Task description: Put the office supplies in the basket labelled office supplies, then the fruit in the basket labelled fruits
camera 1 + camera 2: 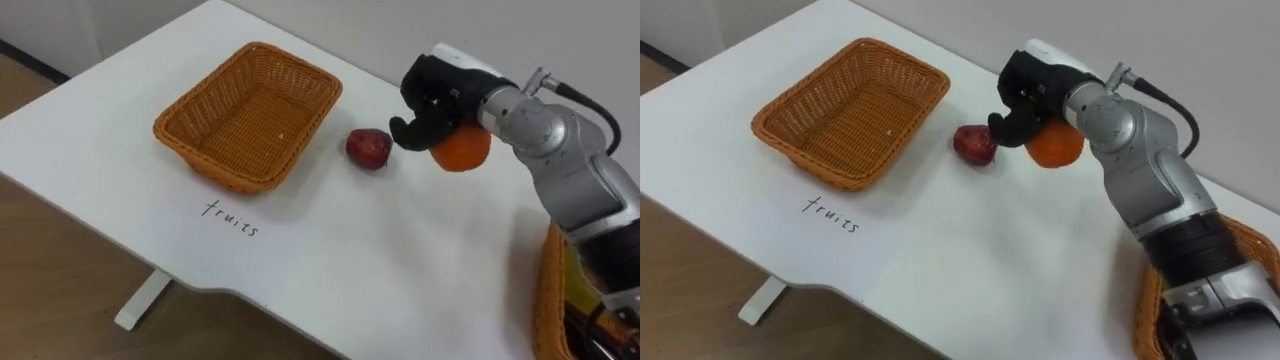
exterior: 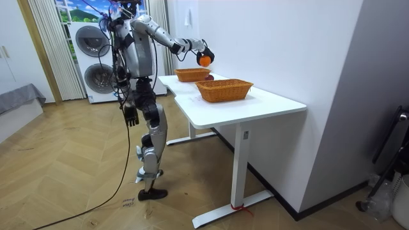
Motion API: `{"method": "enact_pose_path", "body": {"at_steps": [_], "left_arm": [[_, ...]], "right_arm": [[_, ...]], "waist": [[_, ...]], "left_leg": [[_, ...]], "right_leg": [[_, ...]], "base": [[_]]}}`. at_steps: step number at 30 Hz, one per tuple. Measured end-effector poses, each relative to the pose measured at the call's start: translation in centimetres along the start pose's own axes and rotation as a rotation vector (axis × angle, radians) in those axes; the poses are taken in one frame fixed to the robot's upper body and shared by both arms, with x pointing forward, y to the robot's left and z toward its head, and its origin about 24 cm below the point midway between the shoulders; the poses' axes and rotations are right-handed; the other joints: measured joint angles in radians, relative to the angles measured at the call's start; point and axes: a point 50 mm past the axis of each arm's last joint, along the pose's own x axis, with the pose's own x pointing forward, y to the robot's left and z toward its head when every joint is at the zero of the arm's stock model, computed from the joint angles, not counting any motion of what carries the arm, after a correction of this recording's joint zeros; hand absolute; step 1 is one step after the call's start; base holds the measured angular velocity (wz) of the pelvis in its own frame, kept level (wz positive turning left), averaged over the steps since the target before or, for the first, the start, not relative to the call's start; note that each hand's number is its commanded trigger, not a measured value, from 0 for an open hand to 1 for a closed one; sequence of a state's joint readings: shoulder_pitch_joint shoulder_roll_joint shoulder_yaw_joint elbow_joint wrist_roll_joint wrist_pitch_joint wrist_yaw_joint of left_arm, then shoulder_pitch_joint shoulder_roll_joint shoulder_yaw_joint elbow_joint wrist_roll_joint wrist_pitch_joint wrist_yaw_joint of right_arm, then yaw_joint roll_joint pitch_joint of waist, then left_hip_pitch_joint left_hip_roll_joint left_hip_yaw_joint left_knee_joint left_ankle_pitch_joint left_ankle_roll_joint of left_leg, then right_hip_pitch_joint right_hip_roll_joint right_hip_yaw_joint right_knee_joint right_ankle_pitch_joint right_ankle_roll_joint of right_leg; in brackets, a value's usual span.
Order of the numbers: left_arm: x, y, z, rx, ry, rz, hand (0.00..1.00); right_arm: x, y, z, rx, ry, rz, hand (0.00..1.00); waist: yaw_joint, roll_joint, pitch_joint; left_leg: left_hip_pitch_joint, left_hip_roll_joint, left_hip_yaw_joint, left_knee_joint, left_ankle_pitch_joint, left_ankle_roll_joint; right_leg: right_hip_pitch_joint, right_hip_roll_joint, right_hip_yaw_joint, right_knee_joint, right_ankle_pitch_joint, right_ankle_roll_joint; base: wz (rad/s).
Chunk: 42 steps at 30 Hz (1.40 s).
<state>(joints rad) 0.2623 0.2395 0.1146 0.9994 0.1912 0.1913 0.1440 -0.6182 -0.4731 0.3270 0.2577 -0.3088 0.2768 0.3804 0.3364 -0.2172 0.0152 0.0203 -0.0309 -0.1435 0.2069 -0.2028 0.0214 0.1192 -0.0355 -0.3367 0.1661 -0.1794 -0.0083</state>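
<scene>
The round orange (image 1: 464, 152) sits inside the curled fingers (image 1: 411, 132) of the right hand (image 1: 440, 88), up in the air. The dark red apple (image 1: 369, 148) lies just left of those fingers. The brown woven fruit basket (image 1: 215, 162) sits further left, well apart.

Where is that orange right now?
In the eye views the orange sits in the robot's right hand, above the white table, just right of the red apple beside the wicker basket.
</scene>
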Motion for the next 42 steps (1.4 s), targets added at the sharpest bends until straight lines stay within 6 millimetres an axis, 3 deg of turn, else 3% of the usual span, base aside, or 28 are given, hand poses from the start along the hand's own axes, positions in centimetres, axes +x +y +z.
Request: {"method": "enact_pose_path", "body": {"at_steps": [9,17,25,30,36,42], "left_arm": [[-0.2,0.1,0.0,-0.004,-0.015,0.005,0.0],[-0.2,0.0,0.0,-0.005,-0.01,-0.006,0.0],[-0.3,0.1,0.6,-0.008,-0.03,-0.009,0.0],[-0.5,0.4,0.2,-0.005,-0.03,0.0,0.0],[-0.6,0.7,-0.4,0.001,-0.017,0.005,0.0],[-0.8,0.5,-1.0,0.021,-0.005,-0.003,0.0]], "right_arm": [[1.0,0.1,-0.4,0.081,0.017,-0.004,1.0],[1.6,-0.5,-0.4,0.092,0.034,-0.047,1.0],[1.8,-0.3,0.0,0.149,0.01,-0.064,1.0],[2.0,-0.5,0.1,0.213,0.005,-0.091,1.0],[2.6,-1.3,0.8,0.296,-0.008,-0.125,1.0],[3.3,-1.8,0.1,0.411,0.041,-0.179,1.0]], "waist": [[0.023,0.0,0.0016],[0.035,-0.005,0.0044],[0.078,-0.001,0.0083],[0.084,0.002,0.0093],[0.082,0.011,0.0084],[0.089,0.013,0.0082]], "left_leg": [[-0.004,-0.003,-0.025,0.007,0.0,0.0],[-0.016,-0.019,-0.061,0.017,0.001,0.001],[-0.031,-0.028,-0.084,0.032,0.0,0.001],[-0.041,-0.034,-0.094,0.044,0.001,0.003],[-0.061,-0.042,-0.114,0.061,0.002,0.005],[-0.062,-0.056,-0.143,0.068,0.005,0.01]], "right_leg": [[0.011,-0.006,-0.03,0.0,-0.004,0.006],[0.022,-0.01,-0.06,0.0,-0.007,0.011],[0.021,-0.014,-0.081,0.0,-0.008,0.013],[0.021,-0.019,-0.094,0.001,-0.008,0.013],[0.021,-0.026,-0.137,0.003,-0.012,0.019],[0.037,-0.035,-0.176,0.003,-0.017,0.028]], "base": [[0.1],[0.16],[0.07],[0.08],[0.14],[0.18]]}}
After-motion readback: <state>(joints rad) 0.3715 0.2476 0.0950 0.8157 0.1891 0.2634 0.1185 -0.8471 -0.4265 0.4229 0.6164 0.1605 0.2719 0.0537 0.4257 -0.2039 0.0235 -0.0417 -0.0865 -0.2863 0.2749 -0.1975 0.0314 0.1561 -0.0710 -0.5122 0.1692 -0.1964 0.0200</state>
